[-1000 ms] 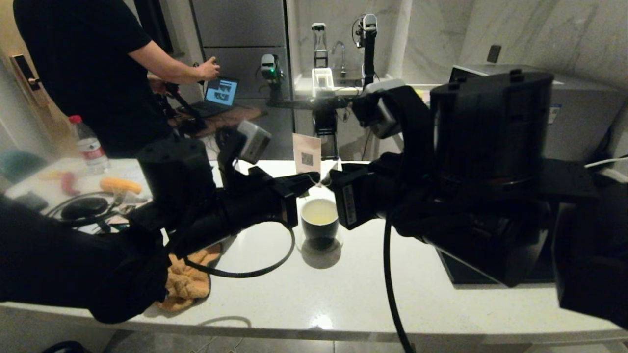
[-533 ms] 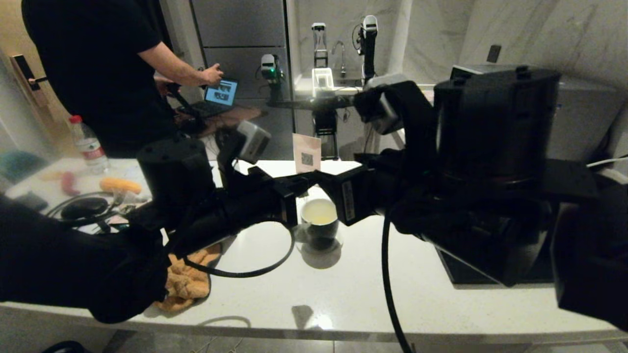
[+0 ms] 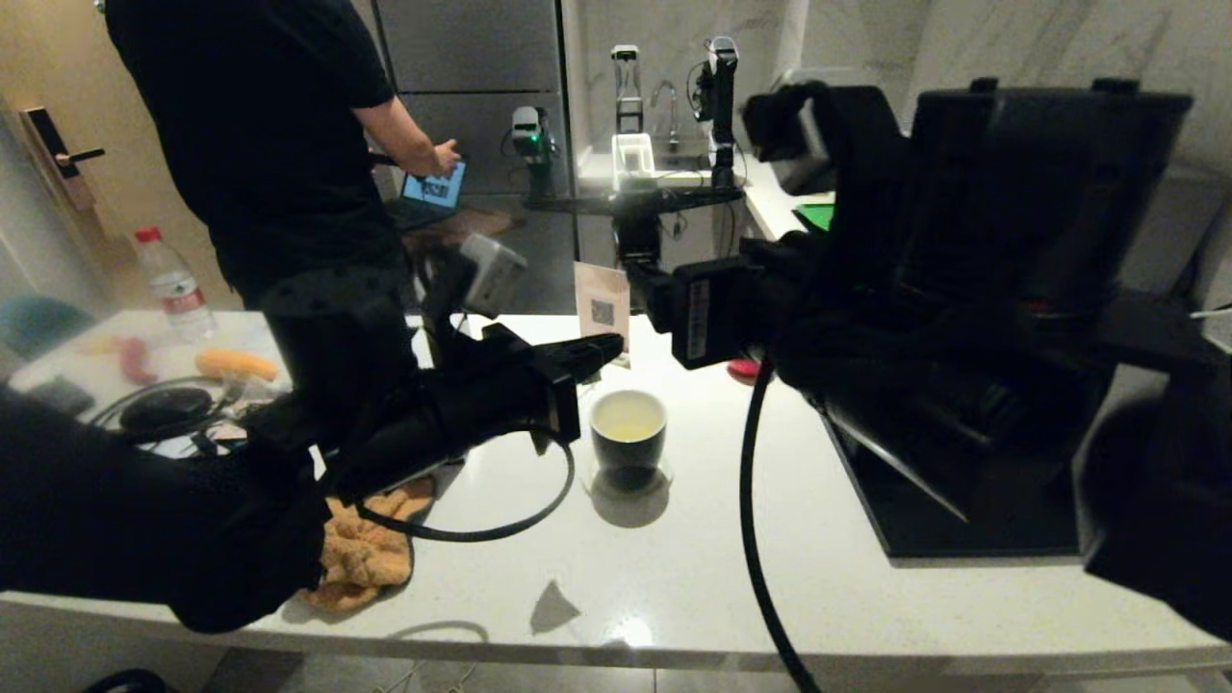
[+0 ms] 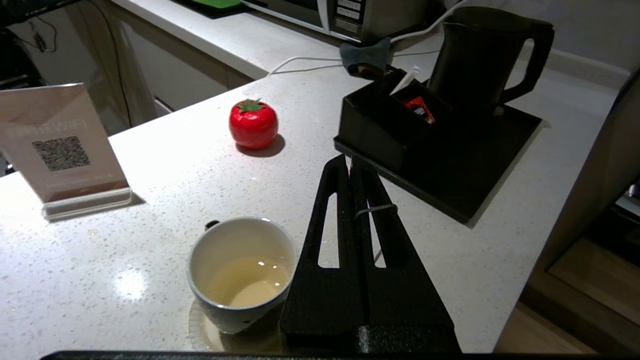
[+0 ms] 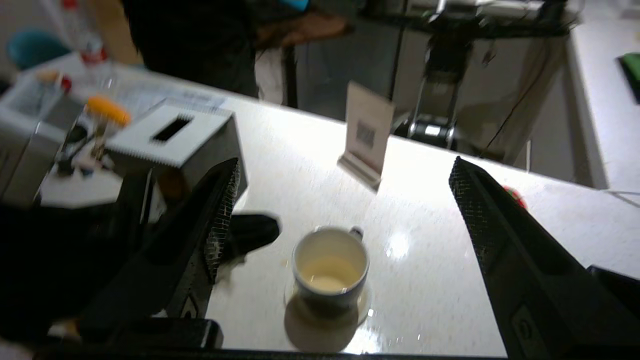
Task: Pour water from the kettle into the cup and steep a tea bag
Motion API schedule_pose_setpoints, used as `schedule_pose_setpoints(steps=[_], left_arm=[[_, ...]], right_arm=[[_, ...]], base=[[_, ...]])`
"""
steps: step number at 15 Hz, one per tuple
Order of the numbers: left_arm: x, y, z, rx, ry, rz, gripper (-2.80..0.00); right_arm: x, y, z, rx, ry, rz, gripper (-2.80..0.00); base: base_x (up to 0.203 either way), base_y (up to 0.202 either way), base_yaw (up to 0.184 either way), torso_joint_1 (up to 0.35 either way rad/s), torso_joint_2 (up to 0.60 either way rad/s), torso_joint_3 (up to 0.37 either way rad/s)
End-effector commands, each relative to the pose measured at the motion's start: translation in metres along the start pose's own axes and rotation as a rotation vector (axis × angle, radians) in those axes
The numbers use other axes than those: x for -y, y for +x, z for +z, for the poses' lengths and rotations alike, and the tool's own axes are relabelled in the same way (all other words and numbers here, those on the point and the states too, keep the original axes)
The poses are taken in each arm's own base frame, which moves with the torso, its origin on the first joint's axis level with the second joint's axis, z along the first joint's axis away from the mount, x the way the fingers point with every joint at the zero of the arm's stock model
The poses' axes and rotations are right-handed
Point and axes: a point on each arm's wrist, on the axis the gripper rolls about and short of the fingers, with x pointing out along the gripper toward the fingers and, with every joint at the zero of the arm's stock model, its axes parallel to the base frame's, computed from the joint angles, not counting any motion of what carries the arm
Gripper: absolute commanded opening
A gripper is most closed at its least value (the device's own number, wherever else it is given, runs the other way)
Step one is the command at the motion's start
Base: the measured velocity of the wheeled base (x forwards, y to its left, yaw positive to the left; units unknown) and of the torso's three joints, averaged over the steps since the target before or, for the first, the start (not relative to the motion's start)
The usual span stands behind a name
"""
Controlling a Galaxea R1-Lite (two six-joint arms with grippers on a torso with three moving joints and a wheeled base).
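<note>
The cup (image 3: 628,428) stands mid-counter, black outside and white inside, with pale yellowish water (image 4: 247,282) low in it. My left gripper (image 3: 606,348) hovers just left of the cup's rim, shut; a thin grey thread (image 4: 375,210) loops over one finger. The tea bag pouch itself does not show clearly. My right gripper (image 5: 345,170) is open wide and empty, raised above and behind the cup (image 5: 330,265). The matte black kettle (image 4: 480,55) stands on its black tray (image 4: 500,150) to the right, hidden by my right arm in the head view.
A black compartment box (image 4: 385,120) with a red packet (image 4: 419,107) sits on the tray. A red tomato-shaped thing (image 4: 253,122) and a QR sign (image 3: 602,300) stand behind the cup. An orange cloth (image 3: 371,549) lies at front left. A person (image 3: 279,144) stands at back left.
My right gripper has risen and pulled back from the cup's rim, open. The left gripper has stayed shut beside the cup. The person has stepped to the right.
</note>
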Motion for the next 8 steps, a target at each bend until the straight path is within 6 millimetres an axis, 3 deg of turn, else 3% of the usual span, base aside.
schedule_pose_setpoints(steps=[1, 5, 8], left_arm=[[-0.005, -0.002, 0.003, 0.012, 0.001, 0.015, -2.80], [-0.005, -0.002, 0.002, 0.010, 0.001, 0.015, -2.80], [-0.005, -0.002, 0.001, 0.006, -0.001, 0.016, -2.80]], right_arm=[[0.009, 0.005, 0.002, 0.028, 0.001, -0.044, 0.00], [0.047, 0.020, 0.005, 0.094, -0.060, -0.177, 0.00], [0.068, 0.022, -0.003, 0.098, -0.080, -0.264, 0.00]], base=[[0.000, 0.000, 0.000, 0.000, 0.00, 0.000], [0.000, 0.000, 0.000, 0.000, 0.00, 0.000], [0.000, 0.000, 0.000, 0.000, 0.00, 0.000]])
